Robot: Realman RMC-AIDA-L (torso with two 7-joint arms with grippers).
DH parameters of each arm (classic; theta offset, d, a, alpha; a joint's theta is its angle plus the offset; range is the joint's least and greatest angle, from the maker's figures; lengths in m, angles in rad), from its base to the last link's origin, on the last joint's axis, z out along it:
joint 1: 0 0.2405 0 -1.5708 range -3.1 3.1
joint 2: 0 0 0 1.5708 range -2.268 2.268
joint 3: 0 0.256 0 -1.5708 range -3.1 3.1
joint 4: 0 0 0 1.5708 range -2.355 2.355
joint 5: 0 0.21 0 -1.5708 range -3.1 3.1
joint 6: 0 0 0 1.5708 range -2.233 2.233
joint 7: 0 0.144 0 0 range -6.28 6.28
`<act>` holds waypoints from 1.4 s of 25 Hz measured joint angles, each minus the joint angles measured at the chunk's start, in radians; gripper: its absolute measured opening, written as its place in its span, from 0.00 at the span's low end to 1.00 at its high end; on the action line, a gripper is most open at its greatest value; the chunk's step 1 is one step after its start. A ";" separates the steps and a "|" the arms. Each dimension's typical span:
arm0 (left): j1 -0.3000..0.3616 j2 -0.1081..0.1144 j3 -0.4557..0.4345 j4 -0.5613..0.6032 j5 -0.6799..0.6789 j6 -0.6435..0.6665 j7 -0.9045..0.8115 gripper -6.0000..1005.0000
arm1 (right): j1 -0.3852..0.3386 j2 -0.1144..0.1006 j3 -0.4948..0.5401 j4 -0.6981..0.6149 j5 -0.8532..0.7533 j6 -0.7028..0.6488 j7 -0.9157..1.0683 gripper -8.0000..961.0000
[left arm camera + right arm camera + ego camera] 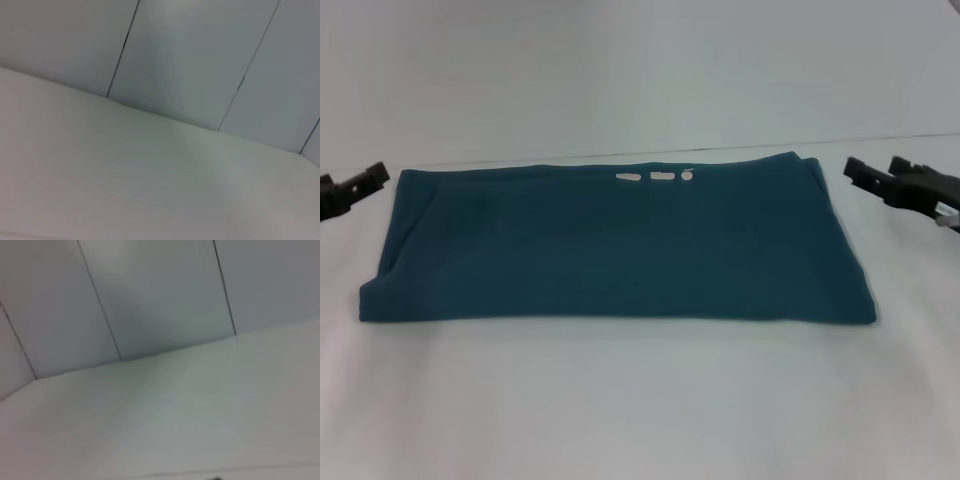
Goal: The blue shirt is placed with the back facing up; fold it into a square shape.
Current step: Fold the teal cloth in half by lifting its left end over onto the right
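The left gripper (360,185) and right gripper (880,178) are held apparently open by the table's (640,400) side edges; the blue shirt (620,245) is spread folded mid-table.

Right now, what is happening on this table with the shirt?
Nothing is holding the blue shirt at this moment. It lies on the white table, already folded into a wide rectangle, not yet a square, with bits of white print showing at its far edge. The left hand hangs off its left end and the right hand off its right end; neither touches the cloth. Both wrist views show only table and wall.
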 joint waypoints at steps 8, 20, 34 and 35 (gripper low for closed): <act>0.072 -0.006 0.049 0.059 0.005 0.086 -0.085 0.92 | -0.103 -0.054 -0.186 -0.138 -0.008 -0.127 0.348 0.88; 0.080 -0.005 0.058 0.088 0.210 0.152 -0.177 0.91 | -0.102 -0.126 -0.196 -0.244 -0.259 -0.330 0.740 0.88; 0.111 -0.011 0.053 0.118 0.309 0.126 -0.148 0.91 | -0.103 -0.145 -0.192 -0.247 -0.377 -0.437 0.892 0.88; 0.111 -0.011 0.054 0.118 0.314 0.125 -0.148 0.91 | -0.105 -0.145 -0.194 -0.245 -0.378 -0.437 0.892 0.88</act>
